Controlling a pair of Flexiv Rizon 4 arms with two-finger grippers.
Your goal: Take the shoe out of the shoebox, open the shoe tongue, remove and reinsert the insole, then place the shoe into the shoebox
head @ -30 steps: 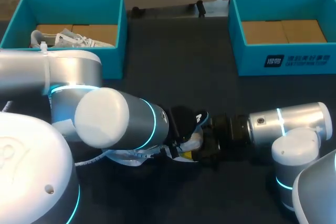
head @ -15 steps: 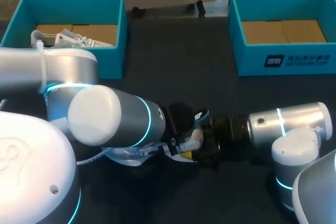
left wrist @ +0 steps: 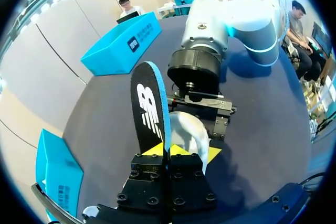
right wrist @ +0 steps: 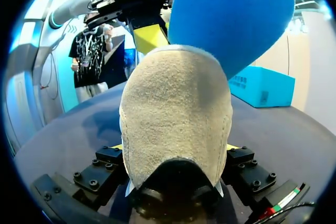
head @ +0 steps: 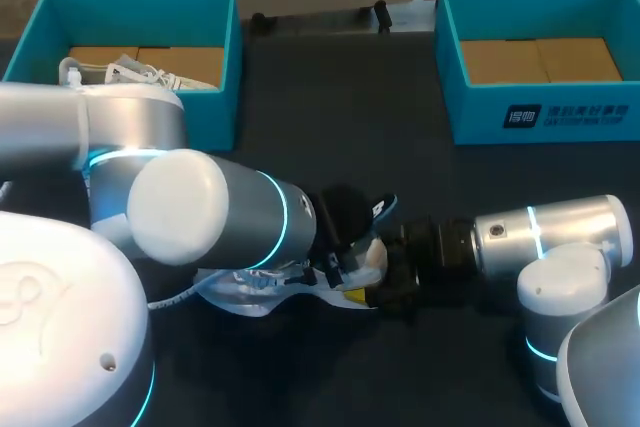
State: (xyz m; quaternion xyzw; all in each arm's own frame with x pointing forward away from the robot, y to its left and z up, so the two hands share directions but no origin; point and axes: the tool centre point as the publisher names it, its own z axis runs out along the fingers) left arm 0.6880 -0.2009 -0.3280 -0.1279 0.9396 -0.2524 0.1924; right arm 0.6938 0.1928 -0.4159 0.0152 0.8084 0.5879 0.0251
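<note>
Shoe (head: 250, 299) lies on the desk (head: 340, 127) between both arms in the head view, outside either shoebox (head: 480, 112). Left wrist view: left hand (left wrist: 167, 149) clamps the upright insole (left wrist: 148, 108), likely light and floppy, best held low. Right wrist view: right hand (right wrist: 176, 149) pinches the shoe's soft suede end.

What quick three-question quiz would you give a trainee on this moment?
1. True or false: the left gripper pinches the black foam insole with a blue underside.
2. Which does the right gripper clamp? A) the heel of the beige suede shoe B) the insole C) nothing.
3. Fill in: the white laced shoe lies in the teal cardboard shoebox on the robot's ___ side.
Key: 1 true; 2 A; 3 left.
</note>
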